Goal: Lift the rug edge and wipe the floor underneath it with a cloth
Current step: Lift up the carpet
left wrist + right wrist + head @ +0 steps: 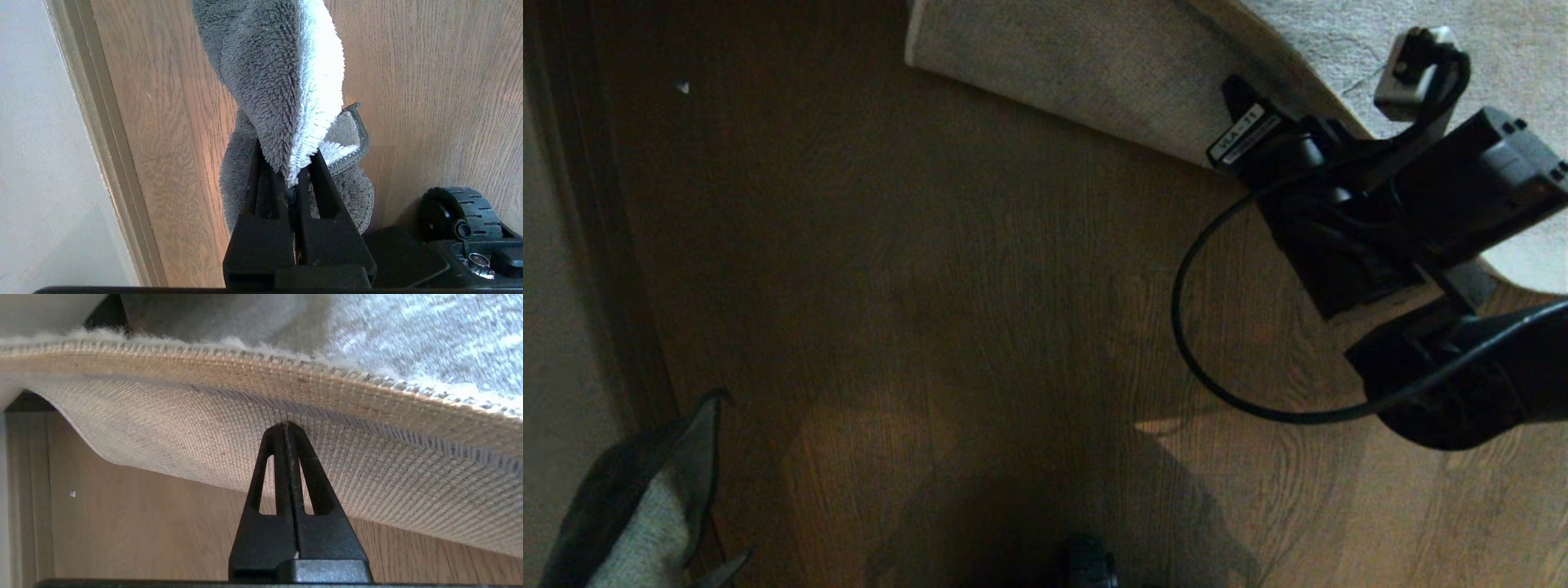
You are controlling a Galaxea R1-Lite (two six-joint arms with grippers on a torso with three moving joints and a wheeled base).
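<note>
Brown wood-grain plank floor [143, 535], matt; grey-beige rug edge [286, 371] with coarse woven backing and short plush pile; grey fuzzy terry cloth [282, 81]; black matt plastic pincer fingers [282, 465].

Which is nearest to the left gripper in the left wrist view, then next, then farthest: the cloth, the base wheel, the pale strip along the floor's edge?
1. The cloth, clamped in the left gripper.
2. The base wheel, low beside the gripper.
3. The pale strip, across the floor on the opposite side.
</note>
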